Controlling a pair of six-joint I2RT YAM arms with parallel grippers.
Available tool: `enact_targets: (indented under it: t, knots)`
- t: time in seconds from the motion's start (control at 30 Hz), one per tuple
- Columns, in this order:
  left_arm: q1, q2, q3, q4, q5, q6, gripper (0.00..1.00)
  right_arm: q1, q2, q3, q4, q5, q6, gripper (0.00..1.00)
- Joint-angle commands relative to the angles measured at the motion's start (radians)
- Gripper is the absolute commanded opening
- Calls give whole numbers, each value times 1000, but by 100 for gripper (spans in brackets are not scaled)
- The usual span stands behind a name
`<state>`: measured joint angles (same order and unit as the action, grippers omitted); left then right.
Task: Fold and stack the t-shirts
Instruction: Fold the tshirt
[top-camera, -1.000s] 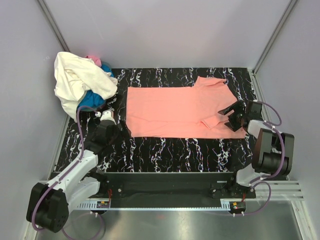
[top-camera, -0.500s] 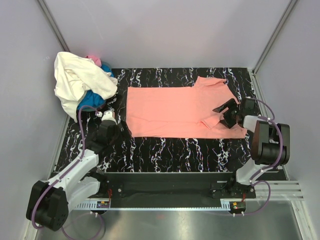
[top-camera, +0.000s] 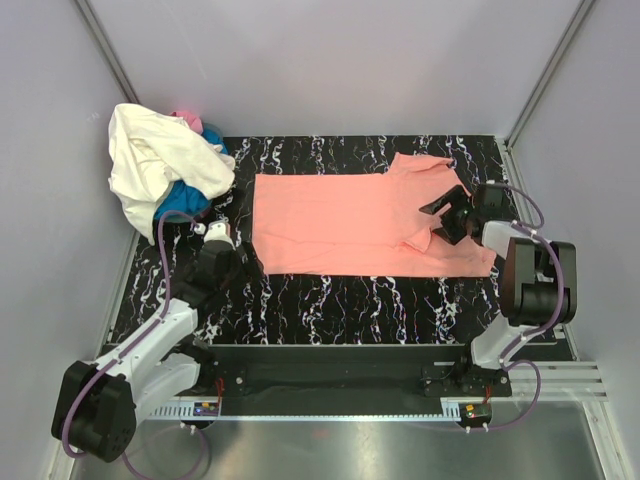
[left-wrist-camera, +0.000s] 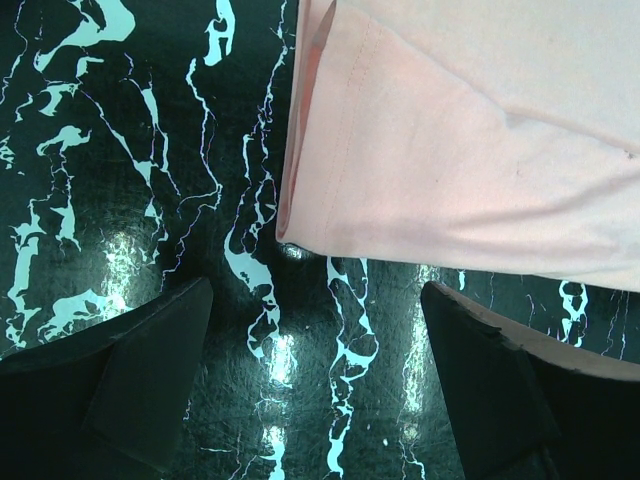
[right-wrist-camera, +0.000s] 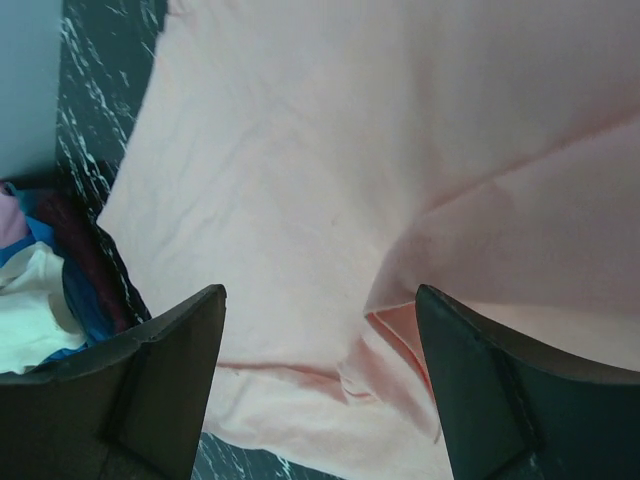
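A salmon-pink t-shirt (top-camera: 340, 225) lies spread flat on the black marbled table top (top-camera: 330, 300), with its near sleeve (top-camera: 425, 240) folded inward at the right. My right gripper (top-camera: 438, 220) hovers open over that right part. In the right wrist view the pink cloth (right-wrist-camera: 330, 180) fills the space between its fingers (right-wrist-camera: 320, 385), and nothing is gripped. My left gripper (top-camera: 240, 262) stands open just short of the shirt's near left corner (left-wrist-camera: 330, 200), with bare table between its fingers (left-wrist-camera: 315, 385). The other t-shirts sit heaped at the back left: cream-white (top-camera: 150, 160), bright blue (top-camera: 185, 198) and a bit of hot pink (top-camera: 185, 118).
Grey enclosure walls (top-camera: 60, 200) close in the left, back and right sides. The heap overhangs the table's back left corner and shows at the left edge of the right wrist view as a pile (right-wrist-camera: 40, 290). A metal rail (top-camera: 330, 400) with the arm bases runs along the near edge.
My right gripper has moved away from the near edge and a little left, further over the shirt's right part, staying open. The left arm has hardly moved.
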<state>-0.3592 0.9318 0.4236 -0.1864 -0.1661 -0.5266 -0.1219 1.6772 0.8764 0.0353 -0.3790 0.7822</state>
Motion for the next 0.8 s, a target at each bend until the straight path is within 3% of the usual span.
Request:
enact_targets:
  t: [0.0,0.37,0.57,0.77]
  knots:
    - [-6,2,23,41,-27,14,92,18,51,142,-8,43,-3,84]
    - [-12,7,27,39,-30,17,92,100,371,532,-129,90,-14,81]
    - [-18,4,26,39,-36,16,92,100,153,468,-182,276,-99,83]
    - [-24,9,27,41,-38,17,92,100,-17,378,-268,334,-144,84]
